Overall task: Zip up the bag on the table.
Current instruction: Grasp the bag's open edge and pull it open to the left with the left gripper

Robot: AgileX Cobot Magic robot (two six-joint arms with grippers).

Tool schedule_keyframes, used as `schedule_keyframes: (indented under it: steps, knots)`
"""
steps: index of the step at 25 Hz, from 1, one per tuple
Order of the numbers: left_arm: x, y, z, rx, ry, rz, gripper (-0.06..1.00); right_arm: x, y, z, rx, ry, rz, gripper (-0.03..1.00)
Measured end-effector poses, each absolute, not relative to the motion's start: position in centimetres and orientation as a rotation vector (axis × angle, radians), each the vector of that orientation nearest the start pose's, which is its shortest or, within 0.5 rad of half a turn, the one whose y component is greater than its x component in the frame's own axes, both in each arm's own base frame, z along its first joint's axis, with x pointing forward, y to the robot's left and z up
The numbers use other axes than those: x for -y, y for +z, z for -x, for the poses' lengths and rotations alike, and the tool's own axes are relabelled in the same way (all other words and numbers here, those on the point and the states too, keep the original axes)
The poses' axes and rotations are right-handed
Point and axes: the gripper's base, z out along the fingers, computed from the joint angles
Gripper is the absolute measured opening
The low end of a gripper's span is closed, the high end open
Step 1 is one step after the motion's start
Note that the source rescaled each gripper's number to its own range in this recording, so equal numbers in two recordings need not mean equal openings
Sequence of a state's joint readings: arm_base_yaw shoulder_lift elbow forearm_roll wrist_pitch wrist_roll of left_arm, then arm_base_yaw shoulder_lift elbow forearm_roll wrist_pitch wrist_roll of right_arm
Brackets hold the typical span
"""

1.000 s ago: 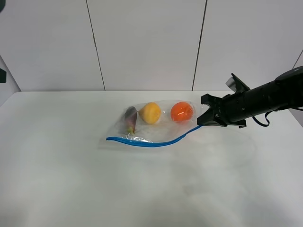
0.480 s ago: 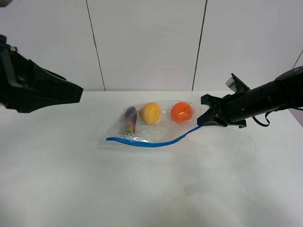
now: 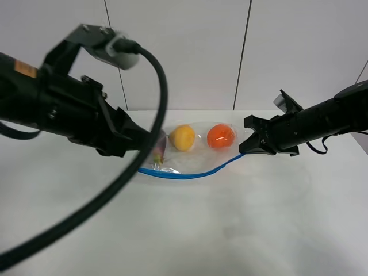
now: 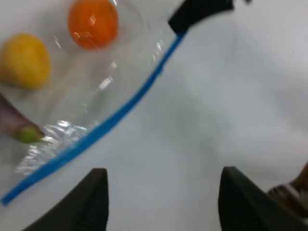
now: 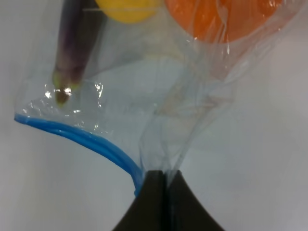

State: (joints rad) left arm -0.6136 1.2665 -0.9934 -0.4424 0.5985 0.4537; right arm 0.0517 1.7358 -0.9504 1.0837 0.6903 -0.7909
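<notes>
The clear bag [image 3: 198, 154] lies on the white table [image 3: 241, 230] with an orange [image 3: 221, 135], a yellow pear [image 3: 183, 138] and a purple eggplant [image 3: 159, 148] inside. Its blue zipper strip [image 3: 190, 174] runs along the near edge. My right gripper [image 3: 246, 148] is shut on the bag's right corner at the strip's end; the right wrist view shows the closed fingers [image 5: 161, 192] pinching the plastic [image 5: 192, 110]. My left gripper [image 3: 141, 141] hovers above the bag's left end, open and empty [image 4: 163, 202]. The strip [image 4: 110, 122] shows below it.
The left arm [image 3: 63, 109] and its thick black cable [image 3: 115, 190] fill the left of the high view and hide part of the table. A panelled white wall [image 3: 184, 52] stands behind the table.
My left arm has swung in from the left and now reaches over the bag's left end. The right gripper and the bag have not moved.
</notes>
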Motion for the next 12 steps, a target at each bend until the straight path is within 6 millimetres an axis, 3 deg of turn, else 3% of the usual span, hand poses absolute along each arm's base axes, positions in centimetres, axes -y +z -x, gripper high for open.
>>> schedule_keyframes:
  steps: [6, 12]
  knots:
    - [21.6, 28.8, -21.3, -2.147, -0.633, -1.051, 1.0, -6.8, 18.5, -32.3, -2.595, 0.868, 0.053, 0.0]
    - [25.4, 26.8, -23.5, -2.089, -0.595, -1.076, 1.0, -6.8, 18.4, -32.3, -2.601, 0.857, 0.067, 0.0]
